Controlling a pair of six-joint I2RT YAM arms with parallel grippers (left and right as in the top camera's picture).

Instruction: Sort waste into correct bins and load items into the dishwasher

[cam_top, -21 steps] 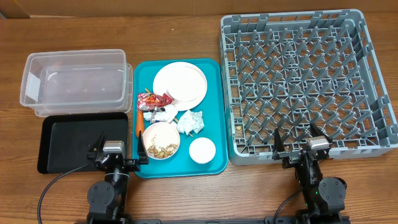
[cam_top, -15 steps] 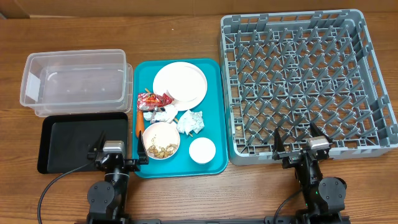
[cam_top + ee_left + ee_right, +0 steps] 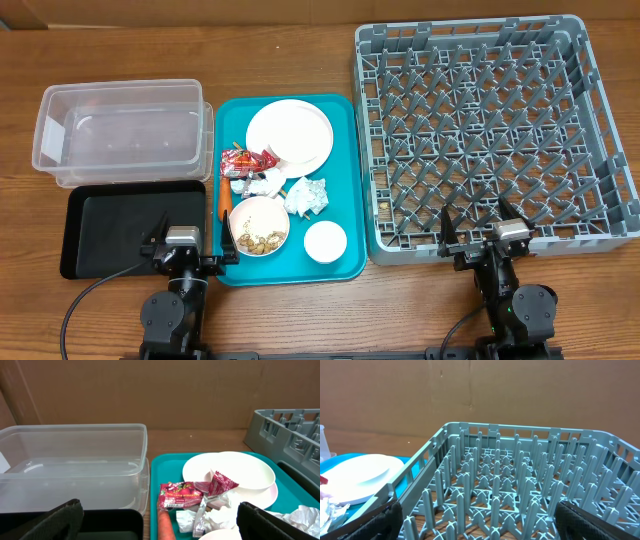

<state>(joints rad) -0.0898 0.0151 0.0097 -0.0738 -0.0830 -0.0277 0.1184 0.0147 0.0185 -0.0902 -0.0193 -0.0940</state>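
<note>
Well ahead of left jaws, red wrapper (image 3: 186, 494)

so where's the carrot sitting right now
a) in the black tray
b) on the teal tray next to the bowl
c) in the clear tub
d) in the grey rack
b: the carrot lies along the left edge of the teal tray, right beside the bowl with the nut scraps.

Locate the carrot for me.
Overhead view: the carrot lies at the left edge of the teal tray, just below the red wrapper and beside the bowl.
</note>
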